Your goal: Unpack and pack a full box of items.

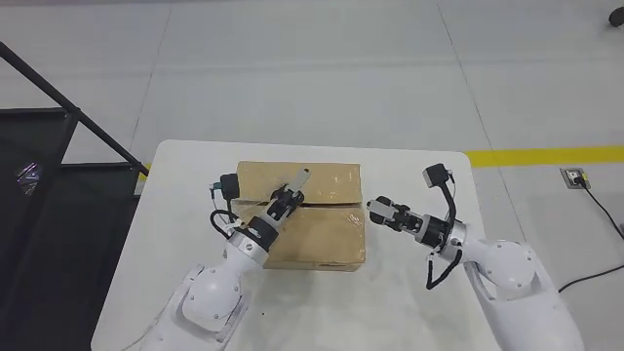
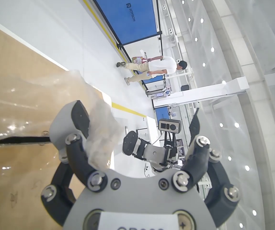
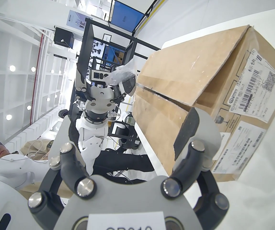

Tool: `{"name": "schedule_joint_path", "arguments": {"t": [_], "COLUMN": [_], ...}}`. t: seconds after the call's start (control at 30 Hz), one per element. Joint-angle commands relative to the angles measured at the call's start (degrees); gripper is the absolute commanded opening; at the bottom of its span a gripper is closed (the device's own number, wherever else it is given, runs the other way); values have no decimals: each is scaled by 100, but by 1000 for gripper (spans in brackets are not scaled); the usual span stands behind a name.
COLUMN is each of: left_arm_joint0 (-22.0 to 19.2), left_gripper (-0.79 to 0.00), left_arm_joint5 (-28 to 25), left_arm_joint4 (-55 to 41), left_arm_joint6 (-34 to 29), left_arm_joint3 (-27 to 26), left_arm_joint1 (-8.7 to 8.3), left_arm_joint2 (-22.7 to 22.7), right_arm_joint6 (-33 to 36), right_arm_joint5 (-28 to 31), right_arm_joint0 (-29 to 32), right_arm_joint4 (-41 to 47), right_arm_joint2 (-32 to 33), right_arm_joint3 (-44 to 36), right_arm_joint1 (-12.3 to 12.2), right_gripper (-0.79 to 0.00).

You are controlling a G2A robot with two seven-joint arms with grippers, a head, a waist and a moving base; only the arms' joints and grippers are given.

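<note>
A brown cardboard box (image 1: 312, 219) lies flat on the white table (image 1: 146, 273), its top flaps meeting at a seam (image 2: 20, 140) that shows a thin dark gap. My left gripper (image 1: 286, 200) hovers over the box top, open (image 2: 137, 113). A crumpled strip of clear tape (image 2: 101, 132) clings to one of its fingers (image 2: 80, 117) and trails back to the box. My right gripper (image 1: 382, 212) is open beside the box's labelled end (image 3: 252, 89), with one finger (image 3: 195, 130) close to the top corner.
A black frame with dark netting (image 1: 39, 195) stands off the table's left edge. The table has bare room in front of the box and at the far right corner (image 1: 429, 171). A floor socket with a cable (image 1: 573, 177) lies to the right.
</note>
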State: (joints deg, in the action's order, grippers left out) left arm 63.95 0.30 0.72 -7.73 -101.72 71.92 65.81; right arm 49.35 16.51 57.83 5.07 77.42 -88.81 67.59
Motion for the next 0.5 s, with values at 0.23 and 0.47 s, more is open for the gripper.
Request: {"name": "schedule_joint_path", "arguments": {"t": [0.23,0.47], "left_arm_joint0": [253,414], "left_gripper": [0,0], "left_arm_joint5": [-82,-169], "left_arm_joint4": [180,90], "left_arm_joint6": [-185,-664], "left_arm_joint3": [-236,-497], "left_arm_joint1": [-3,-39], "left_arm_joint2": [48,255], "right_arm_joint6": [-153,-967], "right_arm_joint5": [138,232], "right_arm_joint0": [-184,-121], "right_arm_joint4": [-222,-1051], "right_arm_joint2": [-168,-428], "right_arm_joint3": [63,-244], "right_arm_joint1": [-3,28], "right_gripper": [0,0]}}
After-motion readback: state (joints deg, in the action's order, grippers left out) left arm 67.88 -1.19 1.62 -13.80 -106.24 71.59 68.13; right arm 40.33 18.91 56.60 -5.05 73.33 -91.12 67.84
